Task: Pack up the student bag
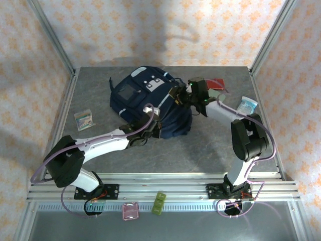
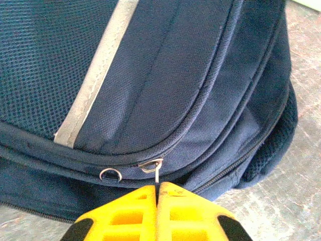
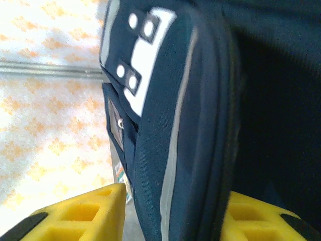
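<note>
— Where do we find the bag?

— The bag [image 1: 133, 103] lies on the grey surface [image 1: 210, 145], in the middle of the top view and a little toward the upper edge, with its front patches facing up.

— And the left jaws?

— Closed. In the left wrist view the yellow fingers [image 2: 125, 216] meet at bottom centre and pinch the metal zip pull [image 2: 157, 176], which hangs from the curved zip. A small ring [image 2: 110, 174] sits just left of the pull.

— The right jaws?

— Parted, astride the bag's edge. In the right wrist view one finger [image 3: 85, 218] stands lower left and the other lower right, with navy fabric and a pale stripe [image 3: 173, 165] between them. We think there is a sliver of gap at the lower-left finger, but the view is close and blurred, so we cannot settle whether they touch.

— Anything else around?

— A red thing [image 1: 216, 83] sits near the bag at upper right, a pale packet [image 1: 247, 104] lies toward the right edge, and a small box [image 1: 84, 119] lies at the left, well apart from the bag.
</note>
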You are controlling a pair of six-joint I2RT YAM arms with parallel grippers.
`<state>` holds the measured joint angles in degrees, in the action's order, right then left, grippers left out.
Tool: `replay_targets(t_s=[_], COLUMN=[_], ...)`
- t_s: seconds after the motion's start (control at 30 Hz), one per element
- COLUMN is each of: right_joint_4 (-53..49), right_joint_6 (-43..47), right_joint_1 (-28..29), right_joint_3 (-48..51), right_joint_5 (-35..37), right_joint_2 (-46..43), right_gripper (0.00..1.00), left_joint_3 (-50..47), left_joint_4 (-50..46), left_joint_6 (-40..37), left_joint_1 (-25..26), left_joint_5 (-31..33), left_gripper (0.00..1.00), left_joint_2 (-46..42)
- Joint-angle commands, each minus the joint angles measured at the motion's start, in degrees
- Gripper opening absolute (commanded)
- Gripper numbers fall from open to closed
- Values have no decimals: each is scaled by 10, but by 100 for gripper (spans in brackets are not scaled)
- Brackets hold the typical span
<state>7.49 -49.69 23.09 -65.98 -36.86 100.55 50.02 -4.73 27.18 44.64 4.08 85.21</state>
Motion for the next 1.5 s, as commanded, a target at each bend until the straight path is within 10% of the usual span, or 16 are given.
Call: replay_targets(t_s=[0.0,0.27,0.6,0.93,1.27,1.47], right_joint_4=[52,73,78,83,-60,-150], right_joint_6=[-23,-30,-28,-20,101,176], right_joint_1=[39,55,46,46,47,33], right_joint_3=[43,71,78,53,-19,45], right_joint_5=[-8,-2,11,-15,19,122], right_joint_2=[-25,-16,-33,-31,-75,-176], right_gripper=[40,0,0,0,36,51], left_joint_3=[18,-11,-90,-63,-90,-171], left_joint_4=[26,0,-47,-45,19,182], left_joint_6=[9,6,21,-4,-12,-70], left_joint_1=[1,-3,-117,-140,-106,-114], left_joint_5=[-12,46,130,93,87,81], left_gripper=[0,0,0,32,47,79], left_joint_2=[15,7,-66,-84,-168,-266])
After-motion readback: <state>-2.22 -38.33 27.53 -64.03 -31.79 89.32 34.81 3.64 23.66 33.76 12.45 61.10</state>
